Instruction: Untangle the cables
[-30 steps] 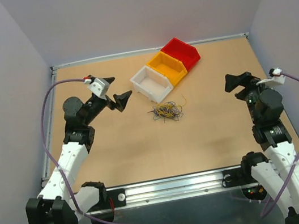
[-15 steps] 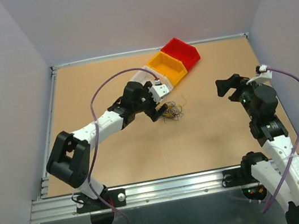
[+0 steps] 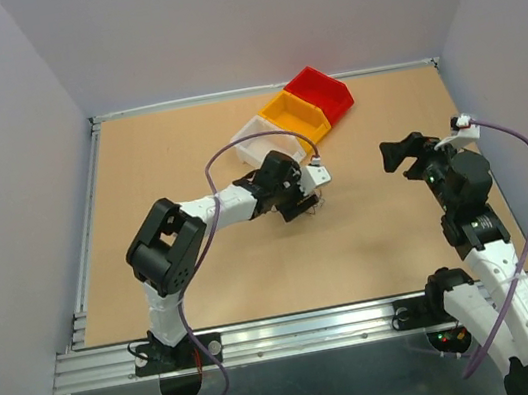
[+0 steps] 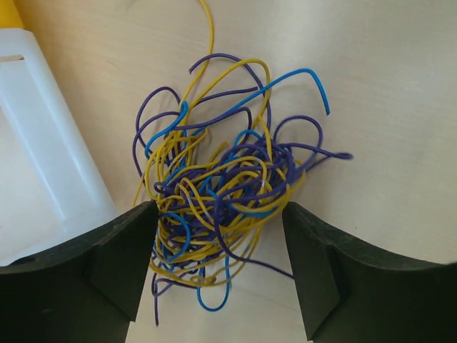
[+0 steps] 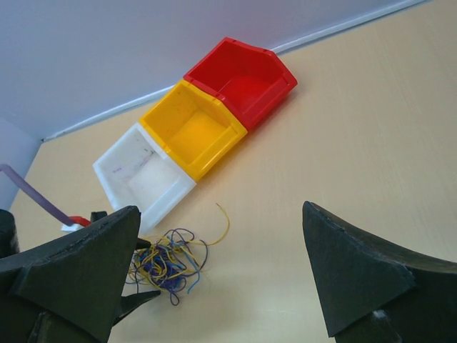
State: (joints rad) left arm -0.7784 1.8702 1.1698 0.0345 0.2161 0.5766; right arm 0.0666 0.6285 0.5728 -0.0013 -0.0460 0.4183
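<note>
The cables [image 4: 221,193] are a tangled clump of thin yellow, purple and blue wires lying on the wooden table. My left gripper [image 4: 219,250] is open and low over the clump, one finger on each side of its near part; the left finger [image 4: 121,257] touches the wires. In the top view the left gripper [image 3: 297,202] covers most of the clump, and only a few strands [image 3: 318,200] show. My right gripper [image 3: 400,152] is open and empty, raised well to the right of the clump. The clump also shows in the right wrist view [image 5: 168,261].
A white bin [image 3: 257,144], a yellow bin [image 3: 293,117] and a red bin [image 3: 319,90] stand in a diagonal row just behind the clump. The white bin's wall [image 4: 50,143] is close to my left finger. The table's rear edge lies behind the bins.
My left arm has swung from the far left across to the clump and come down around it. My right gripper turned slightly left, then stayed still.
</note>
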